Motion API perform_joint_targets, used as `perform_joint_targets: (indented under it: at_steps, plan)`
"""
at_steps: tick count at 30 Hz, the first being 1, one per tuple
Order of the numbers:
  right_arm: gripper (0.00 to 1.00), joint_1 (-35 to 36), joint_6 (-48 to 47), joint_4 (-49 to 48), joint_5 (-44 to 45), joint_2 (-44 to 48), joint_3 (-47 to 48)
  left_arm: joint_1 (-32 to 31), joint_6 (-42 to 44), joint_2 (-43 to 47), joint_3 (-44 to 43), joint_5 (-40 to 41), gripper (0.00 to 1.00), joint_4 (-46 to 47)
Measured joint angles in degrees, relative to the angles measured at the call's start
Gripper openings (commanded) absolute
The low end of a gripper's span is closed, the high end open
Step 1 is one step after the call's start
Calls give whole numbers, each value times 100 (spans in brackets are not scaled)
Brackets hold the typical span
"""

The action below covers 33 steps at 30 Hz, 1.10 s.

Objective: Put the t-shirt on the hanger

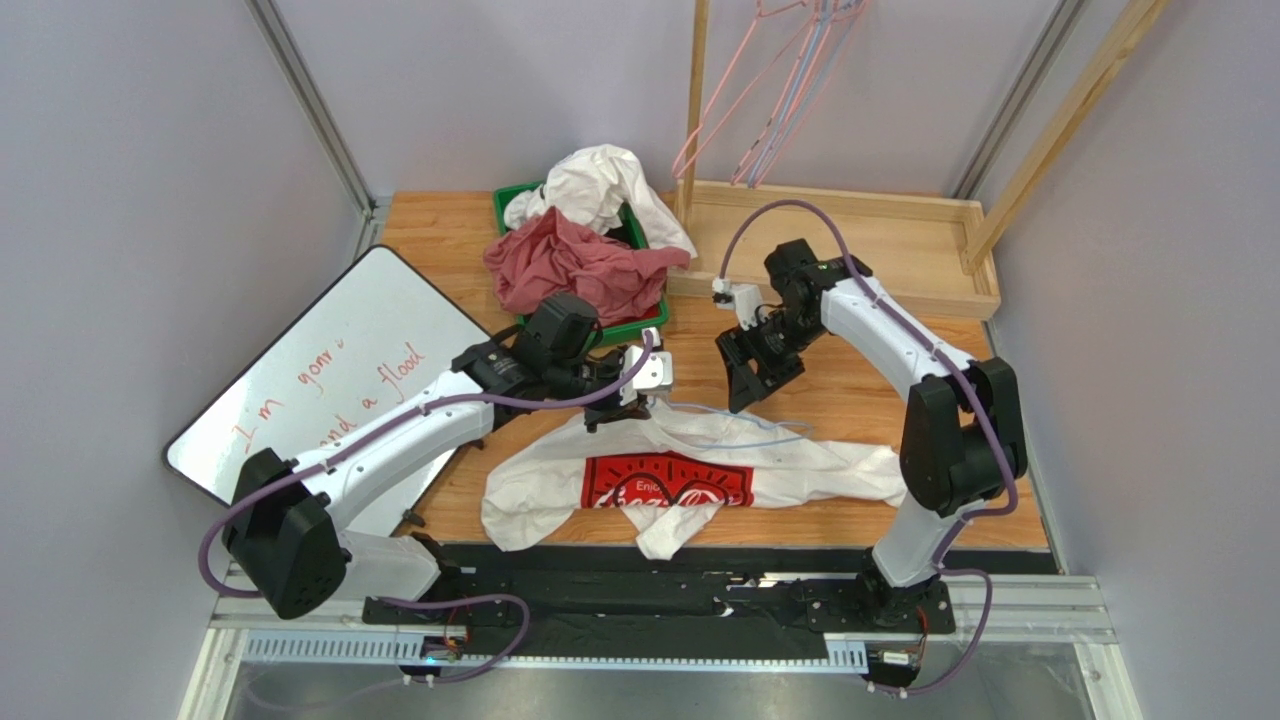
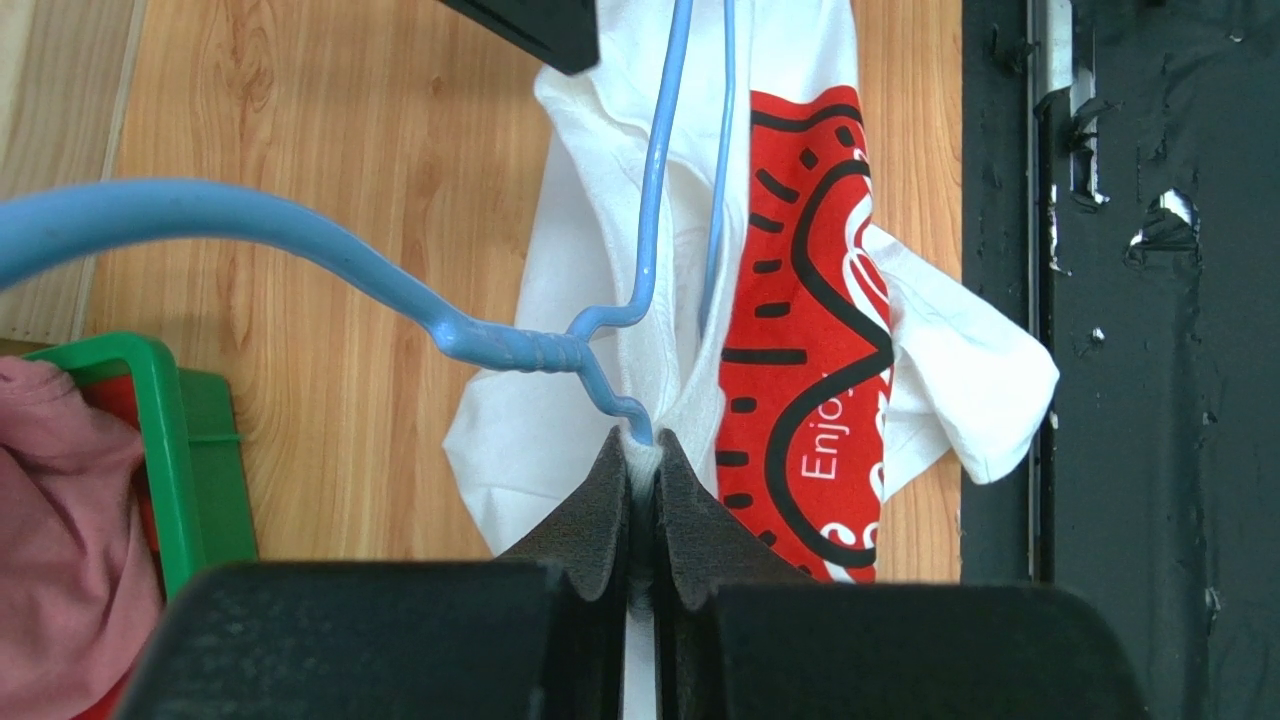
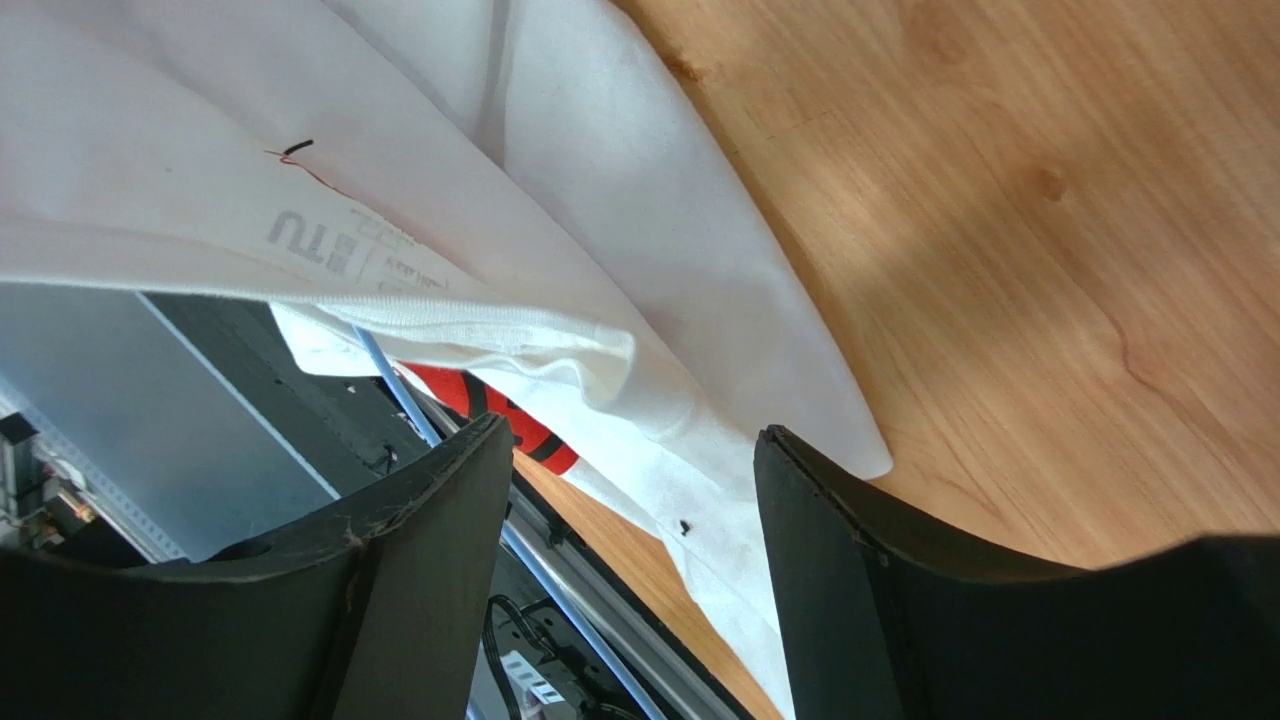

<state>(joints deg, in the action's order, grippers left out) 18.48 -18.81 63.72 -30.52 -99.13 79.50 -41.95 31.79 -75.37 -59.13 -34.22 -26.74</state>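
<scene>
The t-shirt [image 1: 519,495] lies spread on the wooden table, its red print [image 1: 666,483] facing up. The pale blue hanger [image 2: 519,350] has its hook outside the neck opening and one wire arm running down inside the shirt [image 2: 609,255], the other still outside; thin blue lines of it show in the top view [image 1: 739,429]. My left gripper [image 2: 643,447] is shut on the white collar fabric where the hanger's neck wire meets it; it also shows in the top view [image 1: 649,375]. My right gripper [image 3: 631,450] is open and empty, hovering over the shirt's upper edge [image 3: 601,165], near the collar [image 1: 739,387].
A green bin [image 1: 514,197] at the back holds a red garment [image 1: 579,263] and a plain white garment [image 1: 609,183]. A whiteboard [image 1: 353,353] lies at the left. A wooden rack [image 1: 696,105] with pink and lavender hangers [image 1: 781,75] stands over a wooden tray [image 1: 902,248].
</scene>
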Motion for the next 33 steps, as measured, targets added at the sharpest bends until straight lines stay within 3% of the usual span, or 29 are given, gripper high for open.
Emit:
perform_joint_targets:
  at_steps: [6,9,12,13,16,22,33]
  plan:
    - [60,501,310,-282,437,-35,-341,-35,-4,31,0,68,0,2]
    - [52,597,522,-474,634,-181,-350,-50,-11,94,0,85,0,2]
    - [36,603,673,-638,848,-376,-337,-63,-20,149,0,122,0,4]
    - [20,603,728,-684,946,-446,-334,-70,-20,162,0,136,0,4]
    - [0,573,798,-728,1123,-505,-337,-74,-20,212,39,181,0,26]
    - [0,164,667,-481,1178,-382,-339,-9,-254,363,129,481,0,92]
    - [0,-855,197,-70,866,918,-597,203,-619,551,380,1281,0,389]
